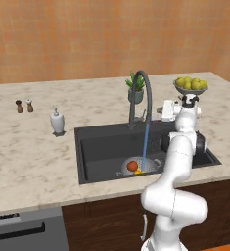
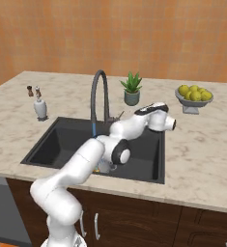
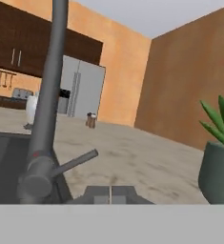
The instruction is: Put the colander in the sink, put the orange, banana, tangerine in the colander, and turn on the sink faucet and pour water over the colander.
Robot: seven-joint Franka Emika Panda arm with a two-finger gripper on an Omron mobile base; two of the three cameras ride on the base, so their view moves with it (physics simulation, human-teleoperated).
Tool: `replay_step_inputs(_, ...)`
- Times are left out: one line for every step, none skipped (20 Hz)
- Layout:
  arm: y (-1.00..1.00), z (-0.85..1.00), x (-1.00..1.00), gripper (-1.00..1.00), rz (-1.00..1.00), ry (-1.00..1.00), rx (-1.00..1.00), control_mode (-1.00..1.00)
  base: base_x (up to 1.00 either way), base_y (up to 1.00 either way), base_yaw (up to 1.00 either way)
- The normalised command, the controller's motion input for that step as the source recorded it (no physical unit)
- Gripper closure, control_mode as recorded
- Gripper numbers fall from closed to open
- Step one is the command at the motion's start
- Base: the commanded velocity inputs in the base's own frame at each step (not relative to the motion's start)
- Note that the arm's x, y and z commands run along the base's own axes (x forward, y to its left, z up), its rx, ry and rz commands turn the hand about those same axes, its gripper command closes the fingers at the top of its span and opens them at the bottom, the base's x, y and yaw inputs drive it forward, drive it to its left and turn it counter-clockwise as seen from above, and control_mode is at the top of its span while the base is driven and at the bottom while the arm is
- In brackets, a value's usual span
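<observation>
Hovering shut and empty, hand (image 3: 110, 195) just beside sink faucet (image 3: 49, 95) lever, colander (image 1: 138, 166) well below

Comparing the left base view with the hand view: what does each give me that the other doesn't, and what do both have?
Left base view: the colander in the sink with an orange fruit, the water falling onto it, and the fruit bowl.
Hand view: the faucet's side lever close up, the shut gripper just short of it, and a fridge far off.
Both: the sink faucet, the potted plant, the soap bottle.
</observation>
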Motion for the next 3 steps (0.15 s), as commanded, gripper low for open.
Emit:
replay_step_inputs(0.0, 0.12, -0.74, 1.0, -0.42, -0.08, -0.33, -1.0, 0.0, 0.0, 0.0)
replay_step_inputs(0.01, 0.1, -0.75, 1.0, -0.43, -0.11, -0.37, -1.0, 0.0, 0.0, 0.0)
replay_step_inputs(0.09, 0.09, -0.75, 1.0, -0.42, -0.13, -0.42, -1.0, 0.0, 0.0, 0.0)
